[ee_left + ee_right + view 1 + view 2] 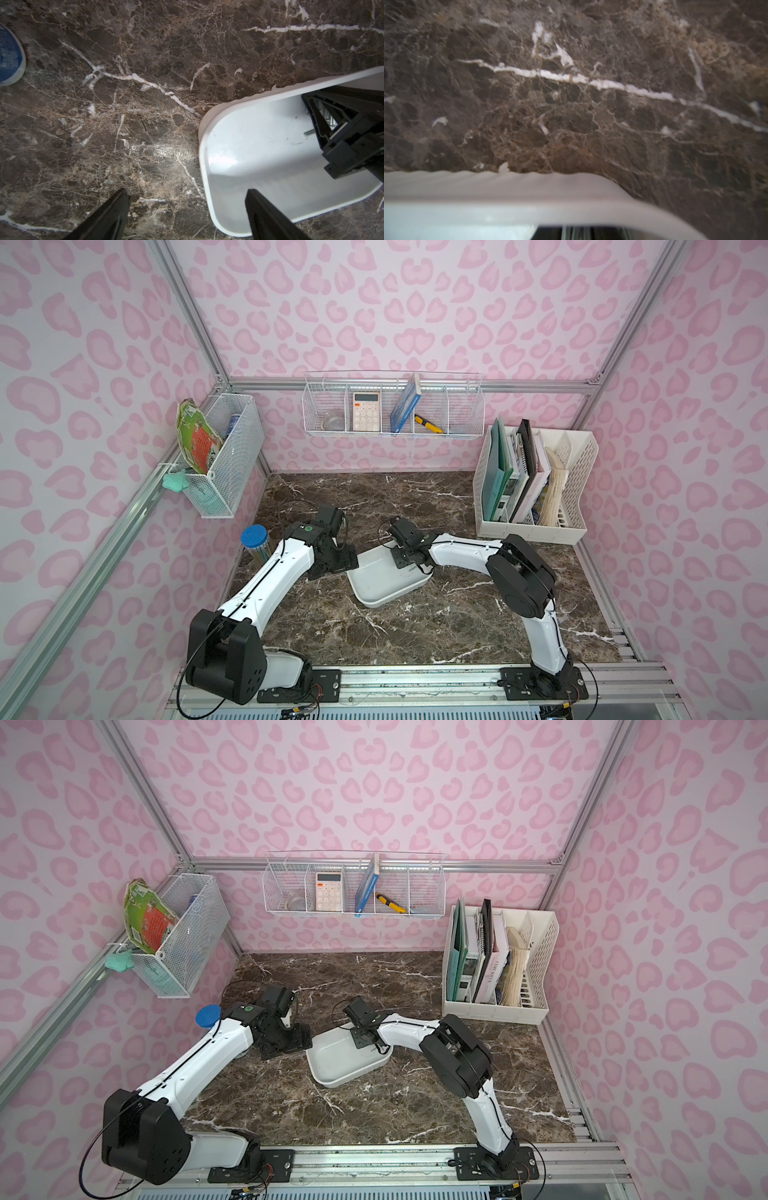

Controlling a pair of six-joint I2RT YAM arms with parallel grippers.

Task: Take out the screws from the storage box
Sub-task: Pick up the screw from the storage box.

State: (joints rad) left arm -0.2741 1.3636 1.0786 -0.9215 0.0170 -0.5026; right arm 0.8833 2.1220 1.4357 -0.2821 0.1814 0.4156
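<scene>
The storage box [382, 587] [338, 1067] is a shallow white tray lying askew mid-table. My right gripper [408, 562] [366, 1038] reaches down into its far right corner. In the left wrist view the right gripper [324, 124] has its black fingers shut on a bunch of silver screws [330, 122], with one screw tip sticking out sideways. The right wrist view shows the screws [577, 233] between the dark fingers, behind the box rim [508, 207]. My left gripper [187, 193] hangs open and empty over the box's left corner [207, 145], one finger above the box floor and the other above the marble.
A blue-lidded jar [254, 537] [8, 56] stands at the table's left edge behind the left arm. A white file organiser [536, 485] with books fills the back right corner. Wire baskets [392, 406] [220, 456] hang on the walls. The brown marble table [415, 626] extends in front of the box.
</scene>
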